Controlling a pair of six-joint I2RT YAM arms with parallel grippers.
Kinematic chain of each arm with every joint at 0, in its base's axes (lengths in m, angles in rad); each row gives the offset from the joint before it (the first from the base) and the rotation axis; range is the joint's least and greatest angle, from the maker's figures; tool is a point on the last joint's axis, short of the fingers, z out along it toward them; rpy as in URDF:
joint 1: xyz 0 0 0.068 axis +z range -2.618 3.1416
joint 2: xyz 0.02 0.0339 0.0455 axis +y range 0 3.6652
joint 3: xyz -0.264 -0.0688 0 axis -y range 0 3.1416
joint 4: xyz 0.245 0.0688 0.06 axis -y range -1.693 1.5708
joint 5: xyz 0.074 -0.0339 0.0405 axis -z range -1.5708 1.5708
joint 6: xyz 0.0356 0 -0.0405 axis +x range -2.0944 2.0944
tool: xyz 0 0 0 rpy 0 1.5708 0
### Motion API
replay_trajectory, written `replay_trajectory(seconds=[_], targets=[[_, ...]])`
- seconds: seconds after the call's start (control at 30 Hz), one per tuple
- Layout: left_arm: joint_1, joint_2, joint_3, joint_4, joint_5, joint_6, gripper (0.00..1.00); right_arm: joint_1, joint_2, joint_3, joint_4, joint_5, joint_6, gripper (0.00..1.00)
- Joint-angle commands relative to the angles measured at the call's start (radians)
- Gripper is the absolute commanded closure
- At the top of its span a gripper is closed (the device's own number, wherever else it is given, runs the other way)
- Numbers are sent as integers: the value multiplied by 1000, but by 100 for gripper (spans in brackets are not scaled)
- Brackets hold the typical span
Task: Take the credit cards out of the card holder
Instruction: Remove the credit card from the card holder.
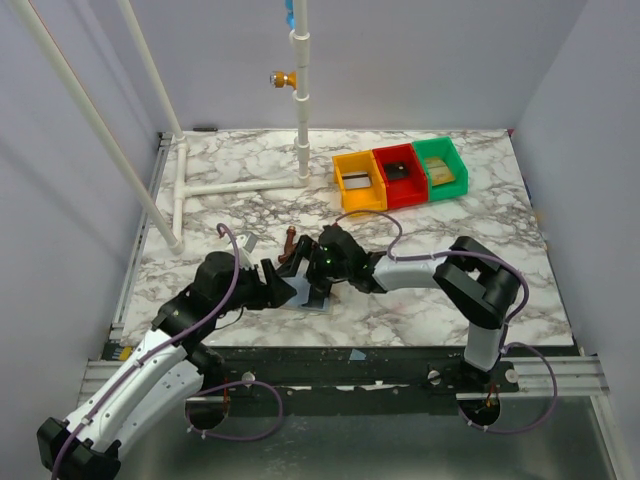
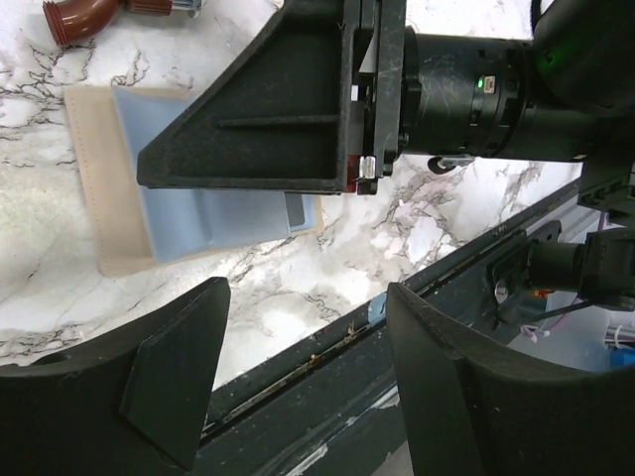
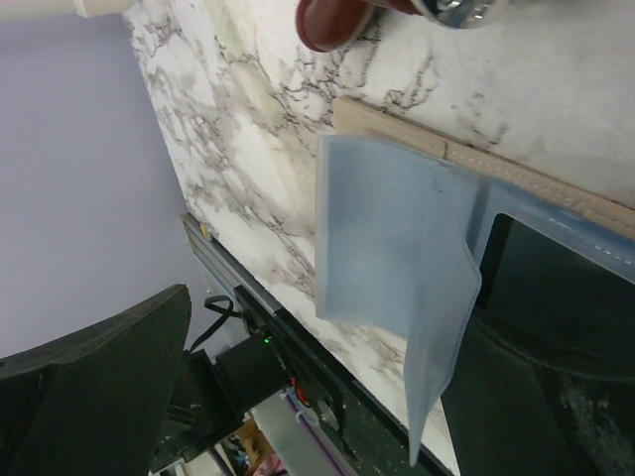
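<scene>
Steadying the flat grey-blue card holder [image 2: 218, 213] at the white marble table's [image 1: 450, 280] near edge with one finger of my wide-spread right gripper [image 3: 337, 297], I am hovering my half-open, empty left gripper [image 2: 308, 297] beside it, judging the next move needs a fingertip slipped into its pocket.

Your left gripper [image 1: 278, 286] reaches toward 2 o'clock with its jaws parted. Your right gripper [image 1: 318, 278] points toward 9 o'clock, jaws spread wide.

Card holder [image 2: 198, 223]: pale blue, translucent, on a stitched beige backing. Flat on the marble [image 2: 60, 297], close to the near edge (one blue flap [image 3: 442, 327] curling up, loose).
</scene>
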Motion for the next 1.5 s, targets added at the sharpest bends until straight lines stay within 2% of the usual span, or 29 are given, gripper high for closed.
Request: replay_trajectory(seconds=[0.0, 0.1, 0.33, 0.57, 0.9, 1.1, 1.3, 1.4, 1.47], targets=[[7, 0, -7, -26, 21, 21, 34, 17, -23, 74, -81, 42, -47, 0], [7, 1, -6, -24, 19, 20, 34, 17, -18, 88, -98, 51, -59, 0], [7, 30, -24, 13, 27, 11, 34, 20, 105, 136, -72, 15, -57, 0], [6, 99, -65, 115, 30, -20, 34, 13, 157, 164, -72, 43, -59, 0], [6, 242, -125, 360, 23, -41, 38, -12, -109, -27, -25, 122, -20, 0], [5, 394, -128, 492, 51, -40, 47, -24, -201, -72, -82, 168, -11, 0], [5, 497, -103, 517, 12, -23, 51, -29, -266, -167, -150, 230, 6, 1], [5, 543, -96, 511, -7, -18, 52, -29, -301, -184, -205, 259, -36, 3], [6, 565, -90, 496, -32, -21, 56, -29, -326, -189, -238, 278, -70, 6]])
